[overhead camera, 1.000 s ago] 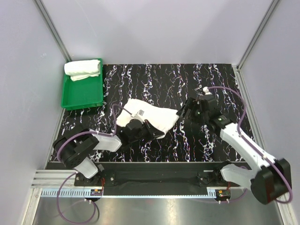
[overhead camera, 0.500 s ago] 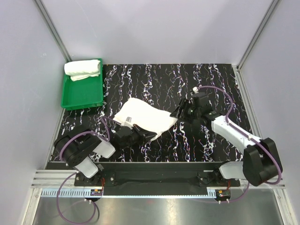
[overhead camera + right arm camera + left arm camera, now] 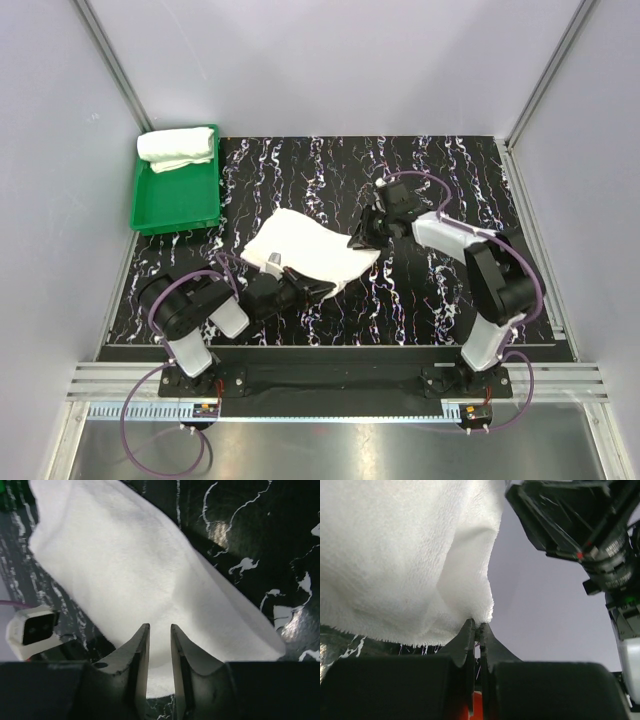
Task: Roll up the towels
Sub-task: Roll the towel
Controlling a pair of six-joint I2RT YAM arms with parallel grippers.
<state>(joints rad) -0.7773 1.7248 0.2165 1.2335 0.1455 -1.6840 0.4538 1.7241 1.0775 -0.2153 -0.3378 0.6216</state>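
**A:** Layout, big to small?

**B:** Black marbled table [image 3: 450,180]. Green tray [image 3: 172,208] at the far-left corner, with one rolled towel [image 3: 178,148] lying against its far wall. The second towel [image 3: 300,242] is spread mid-table, well apart from the tray.

**A:** So one is done and one is left. Which way does the flat towel lie?

**B:** Its long axis runs diagonally, from the near-right short edge back toward the far left, roughly at the tray. Both arms sit on that near-right short edge, one at each corner.

**A:** Left gripper?

**B:** Left gripper [image 3: 322,289] is at the near corner. In the left wrist view the jaws are pinched together with the towel [image 3: 395,555] corner caught in the tips [image 3: 476,628]. The cloth bulges up from the pinch, so I read it as a firm hold.

**A:** Right?

**B:** Right gripper [image 3: 364,240] is at the far corner of the same edge. In the right wrist view its fingers [image 3: 138,645] stand a narrow slot apart, straddling the towel [image 3: 125,565] edge, with white cloth showing in the slot. Can't tell whether it has a bite.

**A:** Where's the body of the towel from there?

**B:** Most of it lies ahead of the right fingers, up and to the left in that view. The left arm's wrist camera sits just beside the cloth.

**A:** Which arm is nearer?

**B:** About equal, since both are at the edge. My guess is the roll has to go along the long axis, away from the grippers and toward the tray. The risk is the right corner slipping and skewing the roll.
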